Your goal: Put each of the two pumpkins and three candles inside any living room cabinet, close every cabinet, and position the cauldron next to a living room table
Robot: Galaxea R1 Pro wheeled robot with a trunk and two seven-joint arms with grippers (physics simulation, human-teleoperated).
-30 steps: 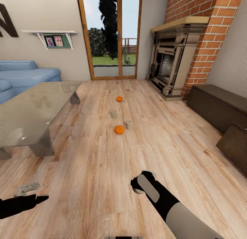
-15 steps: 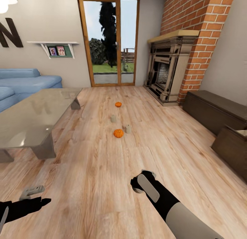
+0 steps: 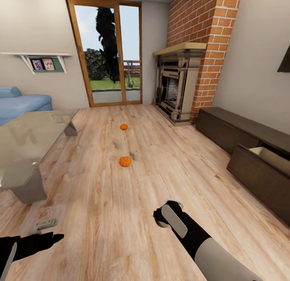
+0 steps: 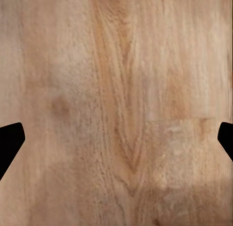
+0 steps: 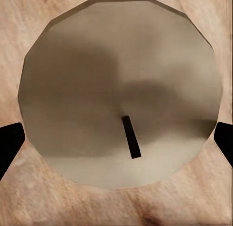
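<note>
Two orange pumpkins lie on the wood floor ahead, the nearer one [image 3: 125, 161] and a farther one [image 3: 123, 127]. Two beige candles [image 3: 118, 144] [image 3: 137, 155] stand between them. My right gripper [image 3: 163, 218] hangs low over the floor, shut on a third candle [image 5: 97, 80]; its round top and dark wick sit between the finger pads in the right wrist view. My left gripper [image 3: 48, 230] is open over bare floor [image 4: 116, 90]. The dark-brown cabinet [image 3: 241, 132] runs along the right wall with one drawer [image 3: 266, 160] pulled out. The glass table [image 3: 24, 140] stands at left. The cauldron is out of view.
A brick chimney with an ornate fireplace [image 3: 177, 83] fills the far right corner, beside a glass door [image 3: 108, 55]. A blue sofa [image 3: 20, 104] sits behind the table. Open floor stretches between the table and the cabinet.
The whole picture has shifted left, so the camera has turned right and brought the open drawer's pale inside into sight. Both arms keep their places in the picture.
</note>
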